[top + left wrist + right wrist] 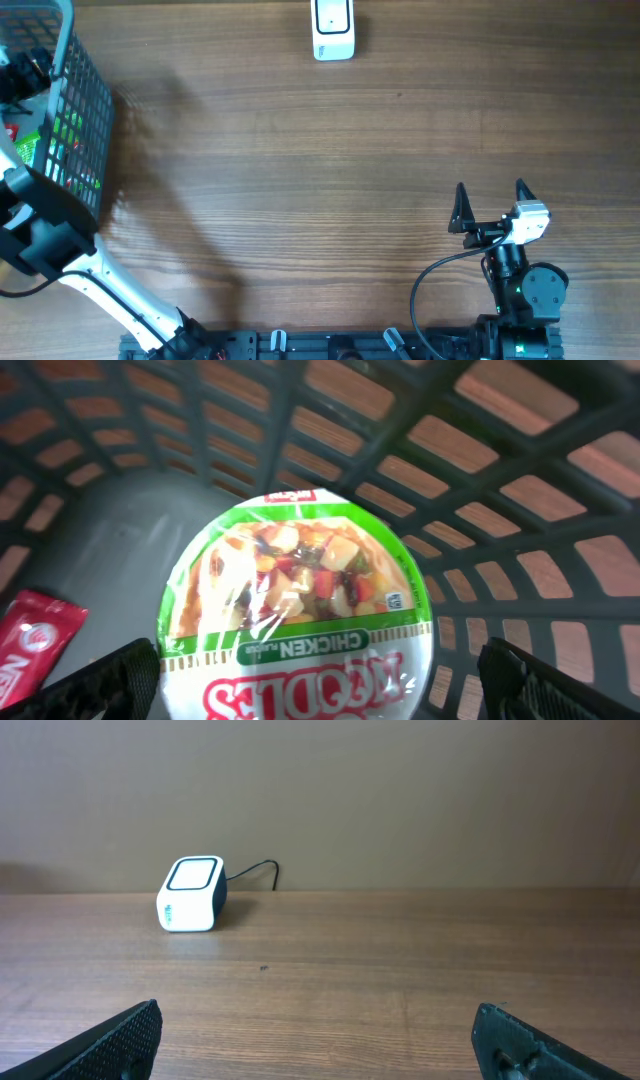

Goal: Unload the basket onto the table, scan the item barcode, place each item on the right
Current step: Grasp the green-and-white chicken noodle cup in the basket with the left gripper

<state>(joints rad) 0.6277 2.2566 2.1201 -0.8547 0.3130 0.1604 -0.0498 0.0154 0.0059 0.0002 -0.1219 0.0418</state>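
Round noodle cup (295, 610) with a green-rimmed foil lid printed "CHICKEN" sits inside the dark grey plastic mesh basket (90, 90), lid facing my left wrist camera. No barcode visible on the lid from here; can't see the cup's sides.

Red sachet with white print (30, 640) lies on the basket floor, near the cup, on its left in the left wrist view. Can't tell whether they touch.

Left fingers (105, 680) are inside the basket, spread wide, one on each side of the cup near the bottom of the frame. Nothing gripped, and I see no contact with the cup. From overhead, the white left arm (40, 230) reaches in over the basket's near rim.

The basket stands at the far-left corner of the brown wood-grain worktop (300, 180).

The small white box scanner with a dark window (333, 30) is well apart from the basket, to its right along the far edge. Its dark cable (255, 870) trails behind it.

Right fingers (459, 205) are furthest from the basket, toward the near right of the worktop, spread wide and empty, pointing toward the far edge. The scanner is in the right wrist view, left of centre.
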